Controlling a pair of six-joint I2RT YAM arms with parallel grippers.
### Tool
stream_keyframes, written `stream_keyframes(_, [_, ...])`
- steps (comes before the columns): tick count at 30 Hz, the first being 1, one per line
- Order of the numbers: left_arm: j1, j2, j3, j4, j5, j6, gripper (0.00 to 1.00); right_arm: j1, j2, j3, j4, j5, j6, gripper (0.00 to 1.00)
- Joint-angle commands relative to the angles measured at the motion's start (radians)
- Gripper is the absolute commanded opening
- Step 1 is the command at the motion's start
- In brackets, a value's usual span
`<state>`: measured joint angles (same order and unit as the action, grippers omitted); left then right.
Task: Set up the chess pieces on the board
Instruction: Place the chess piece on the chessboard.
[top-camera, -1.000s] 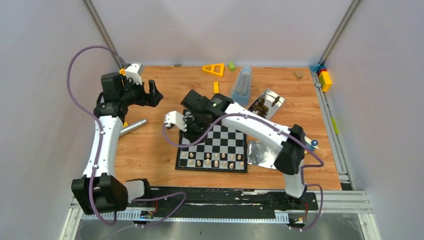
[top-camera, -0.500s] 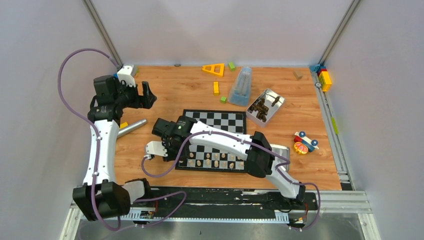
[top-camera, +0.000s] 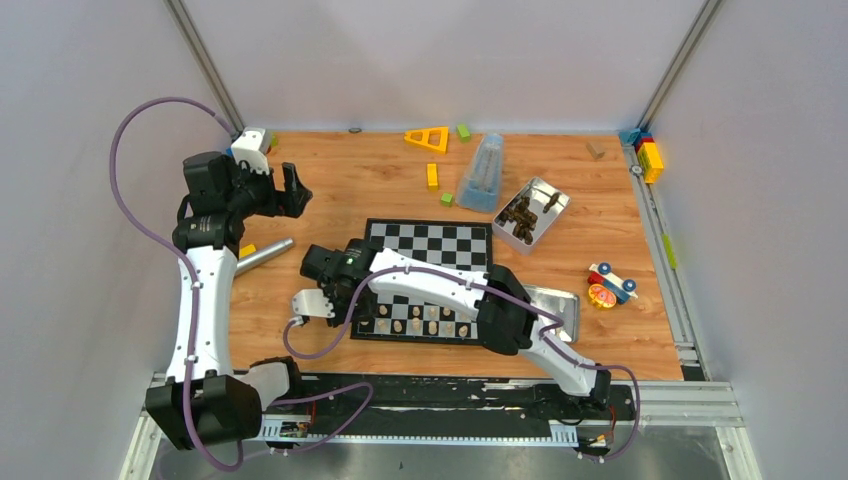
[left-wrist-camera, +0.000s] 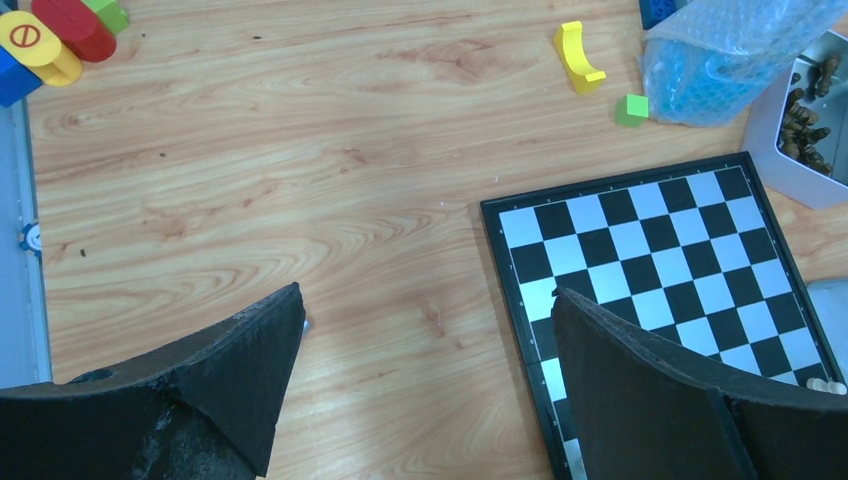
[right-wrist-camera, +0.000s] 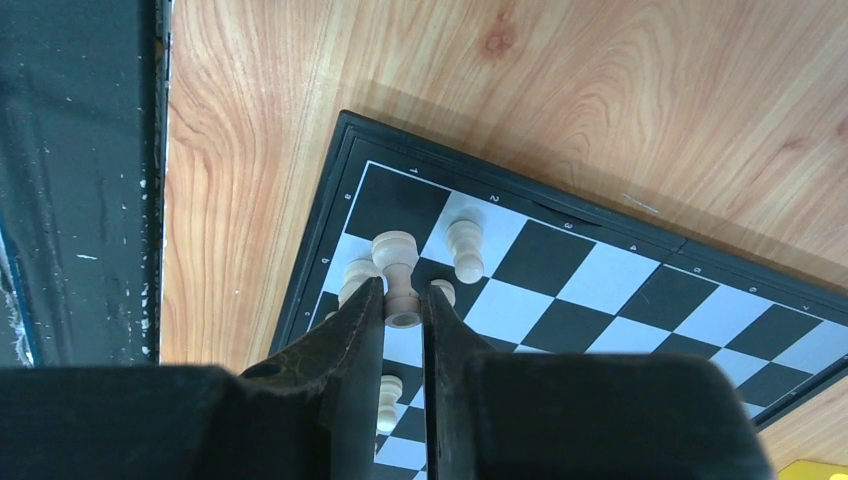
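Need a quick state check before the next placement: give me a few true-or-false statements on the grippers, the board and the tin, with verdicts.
1. The right gripper is shut on a pale chess piece above a corner of the board. True.
2. The left gripper holds a chess piece. False: it is open and empty, over the table beside the board.
3. The far rows of the board are full of pieces. False: those squares are bare; the pale pieces stand in the near rows.
4. The tin off the board's far right corner holds dark pieces. True.
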<state>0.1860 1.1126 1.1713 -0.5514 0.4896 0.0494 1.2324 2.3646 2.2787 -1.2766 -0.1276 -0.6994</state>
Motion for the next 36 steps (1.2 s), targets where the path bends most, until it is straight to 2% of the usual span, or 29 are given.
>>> stream_keyframes(1, [0.013, -0.025, -0.004, 0.039, 0.017, 0.011, 1.00, 0.017, 0.021, 0.042, 0.015, 0.037, -0.025, 0.00])
stream_keyframes(29, [0.012, -0.026, -0.014, 0.050, 0.031, 0.011, 1.00, 0.048, 0.064, 0.005, 0.046, 0.115, -0.037, 0.00])
stream_keyframes(36, [0.012, -0.025, -0.013, 0.048, 0.038, 0.012, 1.00, 0.059, 0.064, -0.006, 0.050, 0.126, -0.035, 0.04])
